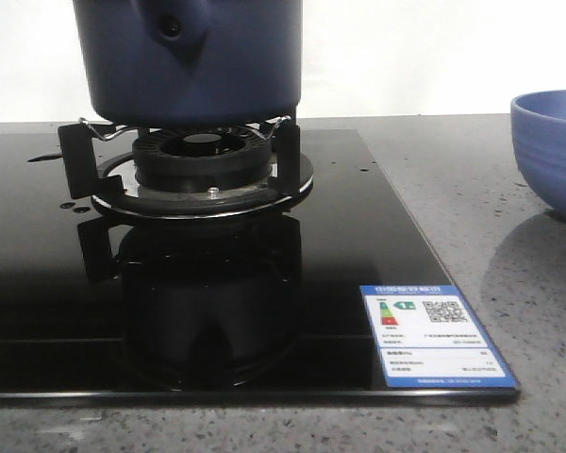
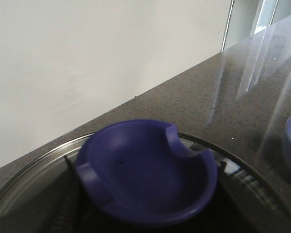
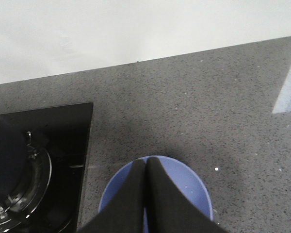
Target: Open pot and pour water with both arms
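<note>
The dark navy pot (image 1: 189, 57) stands on the burner's pan support (image 1: 203, 156); the stub with the round hole (image 1: 173, 26) faces the camera. Its top is cut off in the front view. In the left wrist view its glass lid (image 2: 34, 170) with a blue notched knob (image 2: 145, 170) fills the lower half, blurred. My left gripper (image 2: 148, 187) sits close over the knob, with dark fingers (image 2: 70, 194) on either side; they look apart and not closed on it. My right gripper (image 3: 145, 162) is shut and empty, above the lighter blue bowl (image 3: 184, 189).
The black glass hob (image 1: 358, 236) lies on a grey speckled counter (image 1: 509, 283). The blue bowl (image 1: 552, 151) stands on the counter to the right of the hob. A white wall runs behind. The pot's dark side (image 3: 5, 155) shows in the right wrist view.
</note>
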Robot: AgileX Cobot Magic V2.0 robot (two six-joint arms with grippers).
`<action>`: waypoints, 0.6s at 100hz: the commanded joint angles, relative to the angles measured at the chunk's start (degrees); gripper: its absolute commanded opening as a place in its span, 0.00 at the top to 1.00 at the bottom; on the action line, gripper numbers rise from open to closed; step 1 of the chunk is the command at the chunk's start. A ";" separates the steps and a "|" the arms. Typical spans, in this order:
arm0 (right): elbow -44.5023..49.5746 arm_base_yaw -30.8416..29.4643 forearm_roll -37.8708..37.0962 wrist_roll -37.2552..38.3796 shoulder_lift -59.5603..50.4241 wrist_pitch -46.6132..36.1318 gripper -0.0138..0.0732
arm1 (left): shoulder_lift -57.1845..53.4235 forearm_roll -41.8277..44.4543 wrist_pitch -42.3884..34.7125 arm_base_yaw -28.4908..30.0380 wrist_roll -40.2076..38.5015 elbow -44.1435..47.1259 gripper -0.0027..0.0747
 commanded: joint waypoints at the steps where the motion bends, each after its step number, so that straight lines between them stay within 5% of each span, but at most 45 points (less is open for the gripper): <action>1: -1.81 1.28 0.94 -0.72 -0.47 -2.97 0.91 | -1.15 -3.06 0.47 -0.53 -0.29 -2.20 0.65; 36: -1.81 1.54 0.94 -0.85 -0.47 -3.32 0.91 | -1.15 -5.65 1.91 -0.53 0.68 -2.20 0.65; 60: -1.81 1.54 1.30 -0.85 -0.47 -2.99 0.91 | -1.15 -6.51 1.40 -0.53 1.75 -2.20 0.42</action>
